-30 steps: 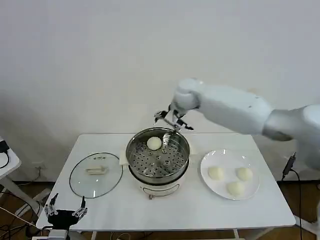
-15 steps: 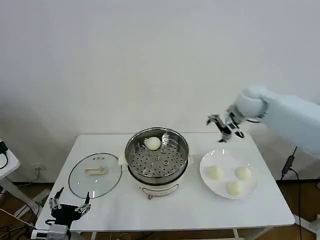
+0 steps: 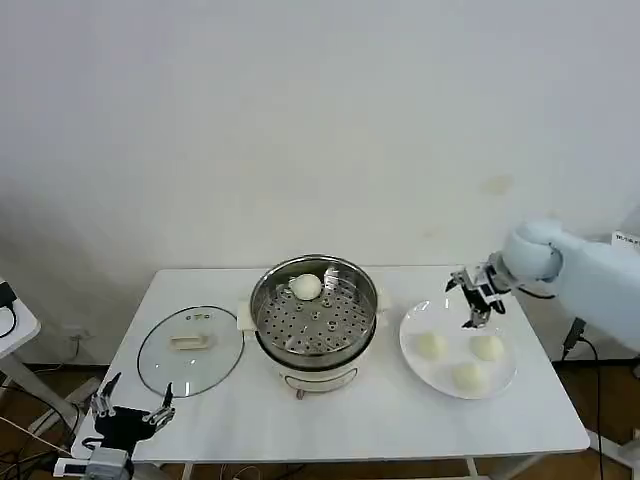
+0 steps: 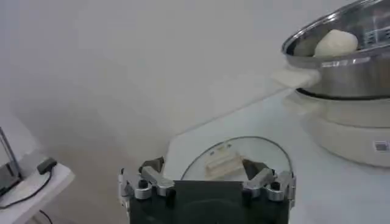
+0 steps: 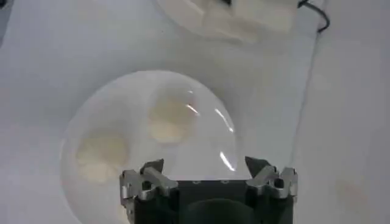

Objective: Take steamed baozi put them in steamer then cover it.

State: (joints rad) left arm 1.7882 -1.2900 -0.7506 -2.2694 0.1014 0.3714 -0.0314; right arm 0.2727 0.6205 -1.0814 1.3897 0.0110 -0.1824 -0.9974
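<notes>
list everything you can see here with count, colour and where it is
steamed baozi: four, cream-white; one in the steamer at its far side, three on the plate
steamer: one, shiny steel on a white base, table centre
cover: one, clear glass with cream handle, flat on the table left of the steamer
plate: one, white, right of the steamer
table: one, white
right gripper: one, open, empty, above the plate's far edge
left gripper: one, open, empty, raised over the table's front-left corner
</notes>
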